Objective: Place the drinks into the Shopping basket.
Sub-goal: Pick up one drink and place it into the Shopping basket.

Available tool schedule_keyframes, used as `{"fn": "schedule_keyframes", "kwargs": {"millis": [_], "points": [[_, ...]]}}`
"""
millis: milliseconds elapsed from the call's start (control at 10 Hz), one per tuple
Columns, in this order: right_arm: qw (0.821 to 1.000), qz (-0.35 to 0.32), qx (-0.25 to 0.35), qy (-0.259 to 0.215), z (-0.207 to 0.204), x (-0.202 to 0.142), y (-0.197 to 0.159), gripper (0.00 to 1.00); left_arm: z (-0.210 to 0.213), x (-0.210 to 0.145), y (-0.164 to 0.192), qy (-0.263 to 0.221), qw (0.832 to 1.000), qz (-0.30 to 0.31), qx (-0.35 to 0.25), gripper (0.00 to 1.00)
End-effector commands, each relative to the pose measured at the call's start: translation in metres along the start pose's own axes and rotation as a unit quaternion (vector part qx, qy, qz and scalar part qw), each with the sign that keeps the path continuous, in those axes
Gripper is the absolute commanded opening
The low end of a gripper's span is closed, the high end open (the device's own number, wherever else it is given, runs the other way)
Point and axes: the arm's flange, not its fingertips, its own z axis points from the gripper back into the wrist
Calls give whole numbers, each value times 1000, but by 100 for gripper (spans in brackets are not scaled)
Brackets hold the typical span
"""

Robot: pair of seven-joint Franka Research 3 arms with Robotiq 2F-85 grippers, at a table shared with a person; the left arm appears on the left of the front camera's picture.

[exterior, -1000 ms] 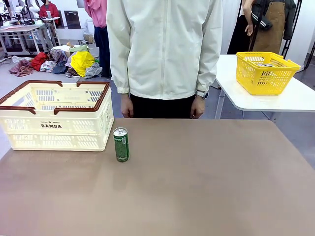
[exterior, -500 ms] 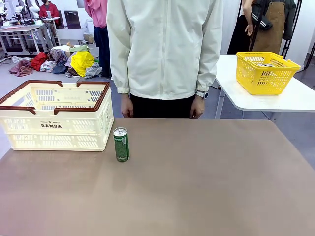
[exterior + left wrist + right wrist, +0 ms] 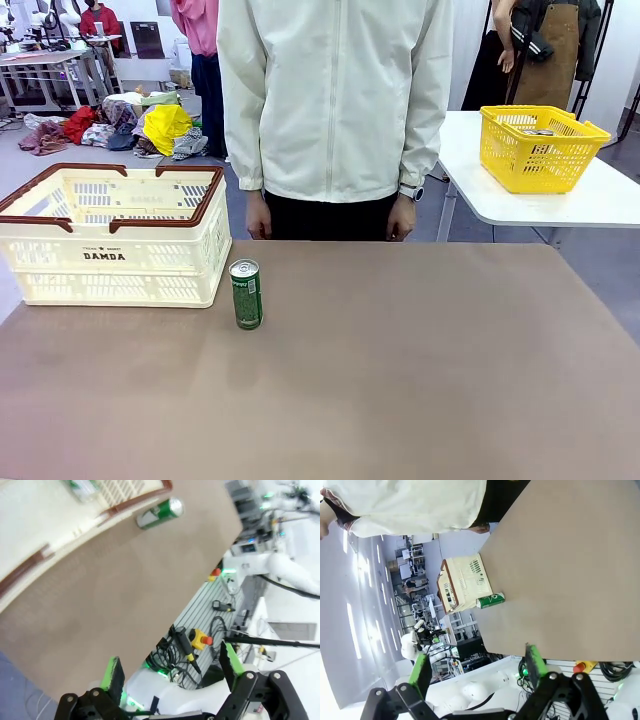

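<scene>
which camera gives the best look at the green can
The front view: the green can stands upright, close and unblocked, on the table beside the Shopping basket, silver top and label showing. Both wrist views catch it small, distant and turned sideways; in the left wrist view it sits near the picture's top edge.

A bare brown counter (image 3: 400, 380) spreads across the foreground. At the middle of its far edge stands a person (image 3: 335, 100) in a cream-white zipped jacket, a watch (image 3: 409, 192) on one wrist. Beyond the far right corner, a white side table (image 3: 590, 205) carries a bright yellow basket (image 3: 540, 150). Behind the far left corner, a heap of clothes (image 3: 150, 128) lies on the floor.
</scene>
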Motion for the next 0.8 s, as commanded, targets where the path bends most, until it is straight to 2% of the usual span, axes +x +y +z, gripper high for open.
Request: {"fn": "schedule_keyframes", "kwargs": {"millis": [0,100,200,300,400,500,600,700], "points": [[1000,-7,4,1,3,1,4,100,-46,82,-87,98,990,21,99,100],[1000,-7,4,1,3,1,4,100,-84,118,-129,137,982,16,133,100],[1000,-7,4,1,3,1,4,100,-119,144,-163,133,978,48,153,100],[1000,-7,4,1,3,1,4,100,-159,166,-194,95,976,104,168,100],[1000,-7,4,1,3,1,4,100,-200,178,-220,94,972,119,180,100],[1000,-7,4,1,3,1,4,100,-239,183,-241,85,959,115,243,100],[1000,-7,4,1,3,1,4,100,-261,182,-249,87,947,110,289,100],[1000,-7,4,1,3,1,4,100,-270,178,-248,60,934,119,333,100]]}}
